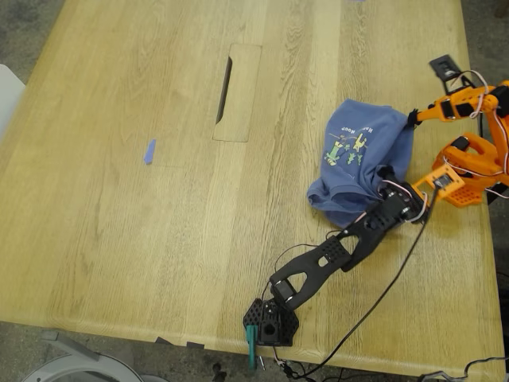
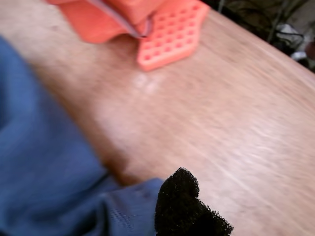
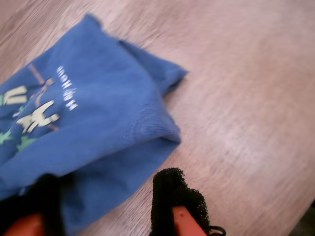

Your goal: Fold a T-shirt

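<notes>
Lying bunched on the light wooden table [image 1: 143, 239], the blue-purple cotton T-shirt [image 1: 362, 163] sits between my second gripper's [image 3: 106, 201] parted jaws, while I cannot tell my first gripper's [image 2: 189, 206] state.

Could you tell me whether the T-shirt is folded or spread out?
Neither: the T-shirt lies bunched in a rumpled heap, its edges uneven, print facing up.

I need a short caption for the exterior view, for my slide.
Two arms meet at a bunched blue T-shirt near the wooden table's right edge.
</notes>
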Action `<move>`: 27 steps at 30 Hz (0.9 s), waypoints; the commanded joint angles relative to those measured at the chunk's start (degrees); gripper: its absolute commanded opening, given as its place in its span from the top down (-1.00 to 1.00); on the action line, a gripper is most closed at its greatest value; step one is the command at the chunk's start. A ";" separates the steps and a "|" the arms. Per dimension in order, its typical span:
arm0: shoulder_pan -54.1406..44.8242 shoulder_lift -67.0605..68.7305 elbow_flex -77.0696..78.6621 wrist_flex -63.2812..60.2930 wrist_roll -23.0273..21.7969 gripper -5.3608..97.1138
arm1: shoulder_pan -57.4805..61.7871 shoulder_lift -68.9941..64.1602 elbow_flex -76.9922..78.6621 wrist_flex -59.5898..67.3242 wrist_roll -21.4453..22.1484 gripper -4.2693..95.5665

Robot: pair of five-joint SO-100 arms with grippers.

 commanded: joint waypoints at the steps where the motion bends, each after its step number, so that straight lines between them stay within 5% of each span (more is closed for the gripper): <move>1: -6.33 11.07 -4.31 0.18 1.05 -0.34 | -6.59 -2.81 -0.70 -2.02 0.09 0.62; 4: -10.90 9.67 -4.31 0.53 1.67 -0.05 | -12.22 -6.06 1.76 -7.29 0.44 0.89; 12: -21.01 6.50 -4.22 0.53 0.18 0.70 | -21.53 -18.46 1.23 -19.69 0.70 0.91; 27: -23.99 1.32 -4.31 2.99 -1.67 0.89 | -23.91 -16.35 26.98 -43.42 2.55 0.91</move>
